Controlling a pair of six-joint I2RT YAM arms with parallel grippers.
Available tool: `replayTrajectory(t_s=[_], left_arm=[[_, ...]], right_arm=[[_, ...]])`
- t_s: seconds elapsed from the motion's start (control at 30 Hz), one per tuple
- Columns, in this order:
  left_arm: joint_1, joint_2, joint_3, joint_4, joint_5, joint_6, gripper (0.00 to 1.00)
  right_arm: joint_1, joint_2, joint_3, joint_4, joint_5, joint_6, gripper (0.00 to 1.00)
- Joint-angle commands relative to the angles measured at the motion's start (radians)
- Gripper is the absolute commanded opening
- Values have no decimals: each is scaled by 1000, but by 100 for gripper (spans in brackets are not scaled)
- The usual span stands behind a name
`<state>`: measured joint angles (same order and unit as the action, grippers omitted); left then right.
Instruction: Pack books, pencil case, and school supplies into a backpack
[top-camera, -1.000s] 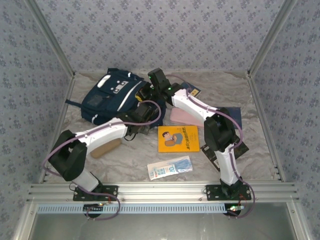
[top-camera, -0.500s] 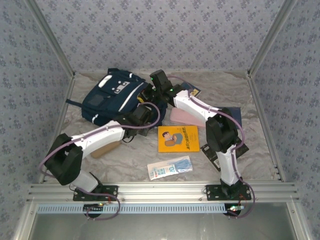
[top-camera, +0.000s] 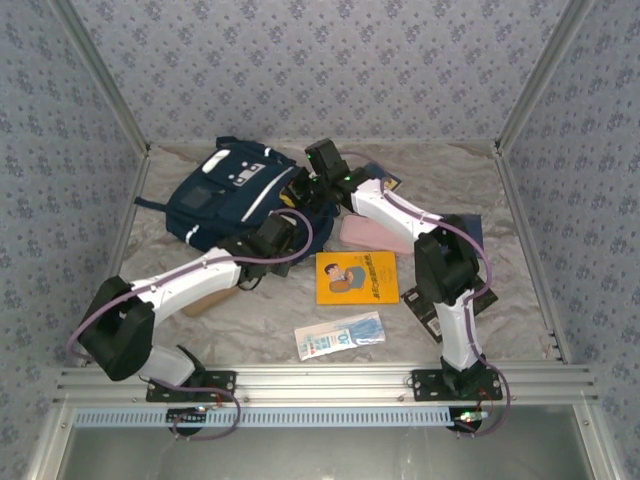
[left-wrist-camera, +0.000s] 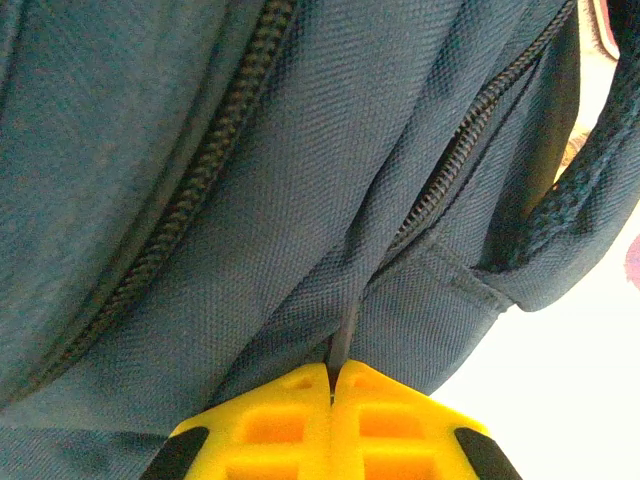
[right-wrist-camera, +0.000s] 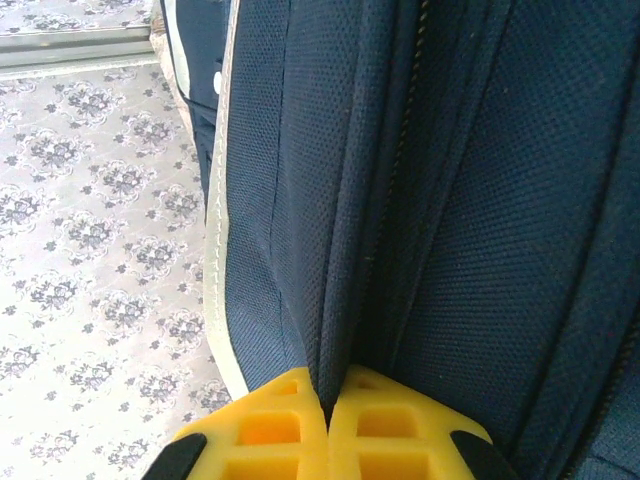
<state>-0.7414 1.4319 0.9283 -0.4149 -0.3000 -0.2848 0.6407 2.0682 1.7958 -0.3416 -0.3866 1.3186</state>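
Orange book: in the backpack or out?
Out. The orange book lies flat, cover up, on the table, on the near side of the backpack.

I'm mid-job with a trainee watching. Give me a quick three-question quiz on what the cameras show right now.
1. True or false: the orange book is already inside the backpack.
2. Both arms' jaws are shut on: A) parts of the backpack, B) the orange book, C) nothing.
3. Fill in: the white-and-blue packet lies ____ the arm bases than the orange book does.
Key: 1 false, it lies out on the table; 2 A; 3 nearer to.
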Motion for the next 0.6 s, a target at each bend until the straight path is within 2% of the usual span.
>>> replayTrajectory(t_s=[0.0,0.57], left_arm=[[16,-41,-16,-55,-19,11,0],[75,-111,-97,-125,2,-36,0]], right_arm=[[-30,-72,32,-8,8,-47,0],[-67,-72,36,-22,0,-97,0]])
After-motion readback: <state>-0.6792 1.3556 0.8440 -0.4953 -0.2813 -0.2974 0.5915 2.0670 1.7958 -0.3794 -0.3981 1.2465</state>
